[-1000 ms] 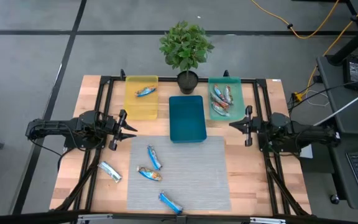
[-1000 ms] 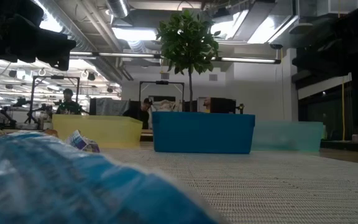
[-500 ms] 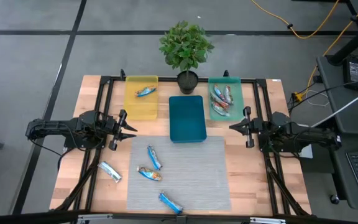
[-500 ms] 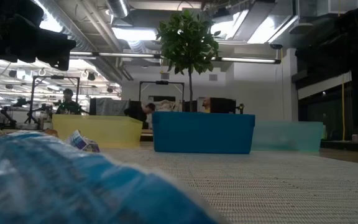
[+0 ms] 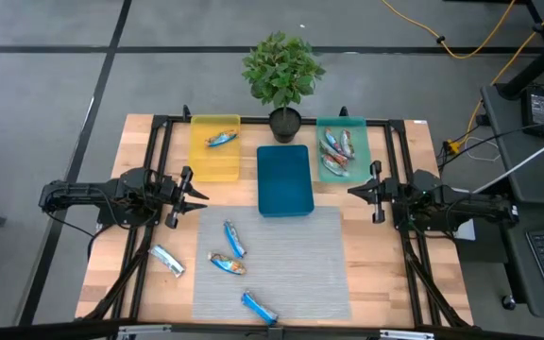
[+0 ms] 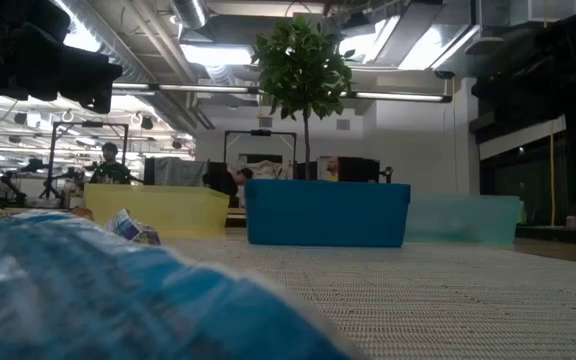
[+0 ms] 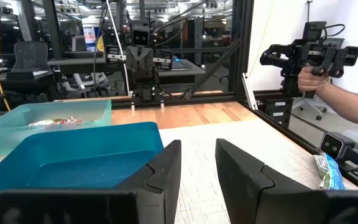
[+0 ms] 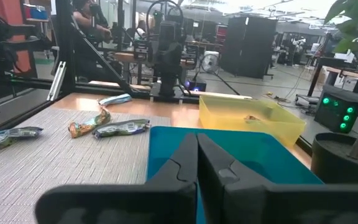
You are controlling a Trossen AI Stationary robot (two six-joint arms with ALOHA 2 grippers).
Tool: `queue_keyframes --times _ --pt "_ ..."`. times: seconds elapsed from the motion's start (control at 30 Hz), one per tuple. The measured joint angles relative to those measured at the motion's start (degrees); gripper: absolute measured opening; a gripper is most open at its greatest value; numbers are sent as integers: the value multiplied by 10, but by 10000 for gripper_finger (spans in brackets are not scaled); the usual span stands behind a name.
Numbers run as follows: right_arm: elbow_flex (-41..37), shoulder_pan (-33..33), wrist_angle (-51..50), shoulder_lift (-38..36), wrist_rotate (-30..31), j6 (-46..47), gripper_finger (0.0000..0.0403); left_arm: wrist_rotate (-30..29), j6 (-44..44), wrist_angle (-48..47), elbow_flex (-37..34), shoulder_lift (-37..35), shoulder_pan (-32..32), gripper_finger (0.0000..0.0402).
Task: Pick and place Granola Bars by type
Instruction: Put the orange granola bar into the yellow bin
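The left gripper [image 5: 196, 195] hovers empty, fingers slightly apart, near the yellow tray [image 5: 214, 162]. Four bars wait: one [image 5: 167, 260] on bare wood, three [image 5: 233, 239] on the mat [image 5: 300, 269]. Crinkly wrappers could slip. The right gripper [image 5: 354, 190] is closed, empty.

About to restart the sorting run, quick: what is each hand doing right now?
Left hand: open, holding nothing, waiting at the table's left side.
Right hand: closed, holding nothing, waiting at the right side.
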Motion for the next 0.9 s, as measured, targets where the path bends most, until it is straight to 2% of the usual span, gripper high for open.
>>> queue_keyframes --times 0.33,0.9 --pt "0 0 -2 0 15 5 27 0 0 0 0 0 0 95" --pt "0 0 -2 0 15 11 24 -1 0 3 0 0 0 94"
